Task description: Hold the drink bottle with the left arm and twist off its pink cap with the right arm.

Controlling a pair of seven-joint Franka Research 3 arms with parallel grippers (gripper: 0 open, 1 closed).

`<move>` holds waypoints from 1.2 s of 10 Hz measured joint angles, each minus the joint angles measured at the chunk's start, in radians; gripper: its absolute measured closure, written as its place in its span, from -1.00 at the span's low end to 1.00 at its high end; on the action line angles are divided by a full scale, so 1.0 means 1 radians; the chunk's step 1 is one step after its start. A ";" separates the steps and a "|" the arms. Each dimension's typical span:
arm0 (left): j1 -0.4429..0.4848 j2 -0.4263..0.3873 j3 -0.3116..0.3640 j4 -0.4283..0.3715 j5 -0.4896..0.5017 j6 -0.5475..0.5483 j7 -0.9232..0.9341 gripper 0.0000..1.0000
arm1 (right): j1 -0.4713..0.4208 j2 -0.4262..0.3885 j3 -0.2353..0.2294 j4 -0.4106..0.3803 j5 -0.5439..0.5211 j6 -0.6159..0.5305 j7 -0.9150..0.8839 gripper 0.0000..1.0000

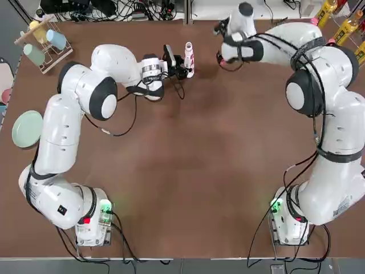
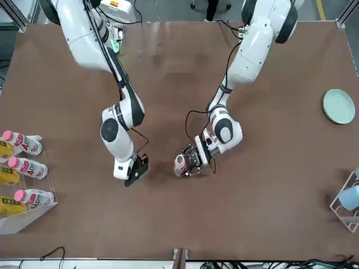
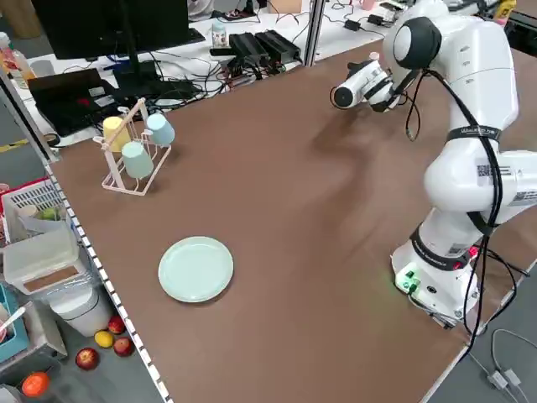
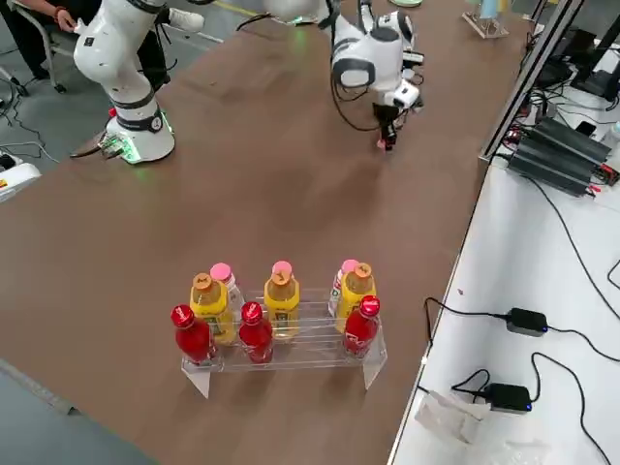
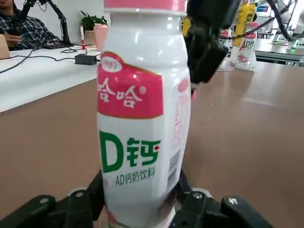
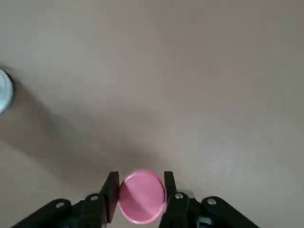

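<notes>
Right wrist view: pink cap [image 6: 141,195] pinched between the pressed-in fingers of the right claw [image 6: 140,192], lifted off the brown surface [image 1: 217,165]. Top view: drink bottle [image 1: 189,59] upright, clamped low on its body by the left claw [image 1: 183,67], right claw [image 1: 221,56] well apart to its side, over bare surface.

Drink bottle [image 5: 142,118] between left gripper [image 5: 137,209] fingers

The drink bottle [image 1: 189,59] stands between both arms, far side.
</notes>
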 joint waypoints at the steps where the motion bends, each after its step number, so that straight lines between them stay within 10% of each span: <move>1: 0.000 0.000 0.001 0.002 0.000 0.000 -0.001 -0.22 | 0.000 -0.003 0.000 -0.034 0.000 0.034 0.000 0.13; 8: 0.000 0.000 0.001 0.017 -0.001 0.000 -0.010 -0.81 | -0.002 -0.021 -0.003 -0.076 0.000 0.035 -0.002 -0.04; 12: 0.000 0.001 0.001 0.017 -0.002 0.000 -0.015 -0.94 | -0.043 -0.084 -0.008 -0.062 0.000 -0.059 -0.001 -0.80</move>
